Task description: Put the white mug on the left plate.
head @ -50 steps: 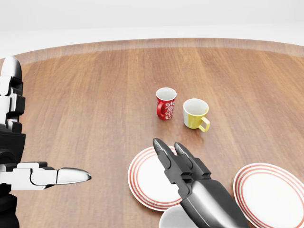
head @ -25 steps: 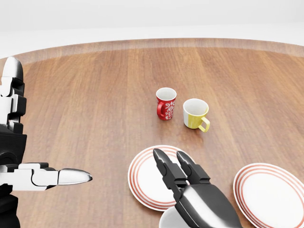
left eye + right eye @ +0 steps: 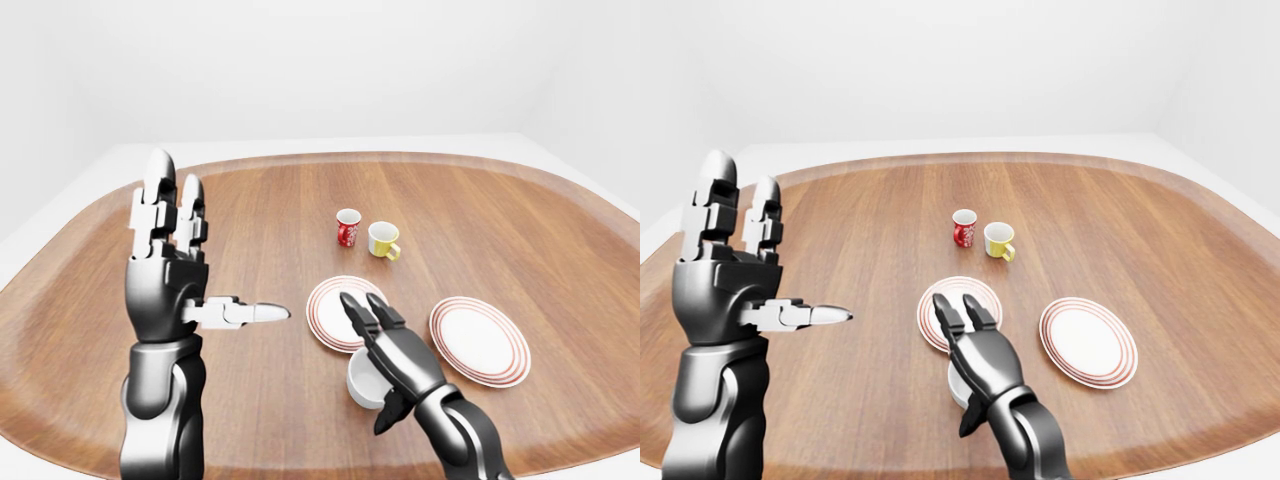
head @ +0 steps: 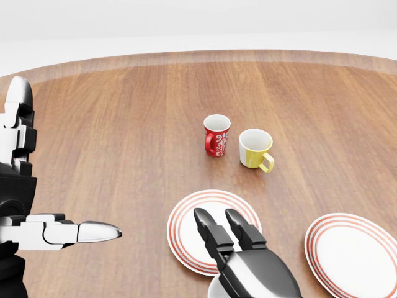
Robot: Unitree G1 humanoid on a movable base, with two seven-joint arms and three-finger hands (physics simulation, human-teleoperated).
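White ceramic mug (image 3: 365,380) is sitting under my right hand (image 3: 395,352), fingers open, apparently not gripping, near the round wooden table's (image 3: 260,215) bottom edge.

A broad, rounded wooden table (image 3: 480,200) with a pale rim fills the room's middle. Plain white walls (image 3: 330,60) rise beyond it, evenly lit.

Red patterned mug (image 4: 216,135) just beside yellow mug (image 4: 255,149) on wooden table (image 4: 111,136), right plate (image 4: 351,252) apart
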